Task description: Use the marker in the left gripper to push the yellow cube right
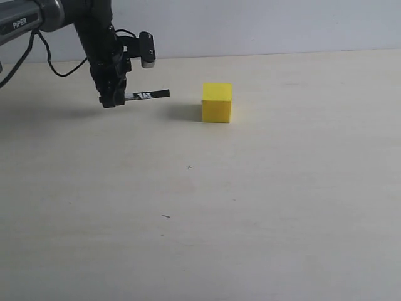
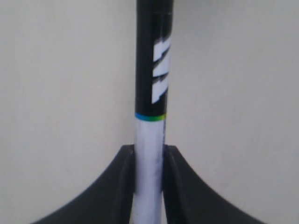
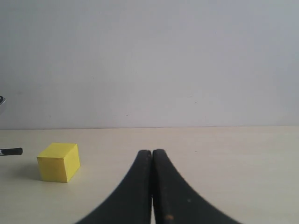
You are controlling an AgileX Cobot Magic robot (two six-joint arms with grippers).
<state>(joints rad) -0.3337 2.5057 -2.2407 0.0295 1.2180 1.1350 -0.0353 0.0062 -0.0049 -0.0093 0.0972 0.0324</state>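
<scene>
Pale beige tabletop (image 1: 282,219): the black two-fingered left gripper (image 1: 116,99), clenched on the pen's white barrel, may let it slide back on contact. An off-centre touch could spin the small matte bright-yellow cube (image 1: 217,103), which sits squarely to the right of, and apart from, the level slim white-and-black marker (image 1: 147,95).

Left claw (image 1: 110,99) points down, clamping the marker (image 1: 147,95); right claw (image 3: 152,154) is closed.
</scene>
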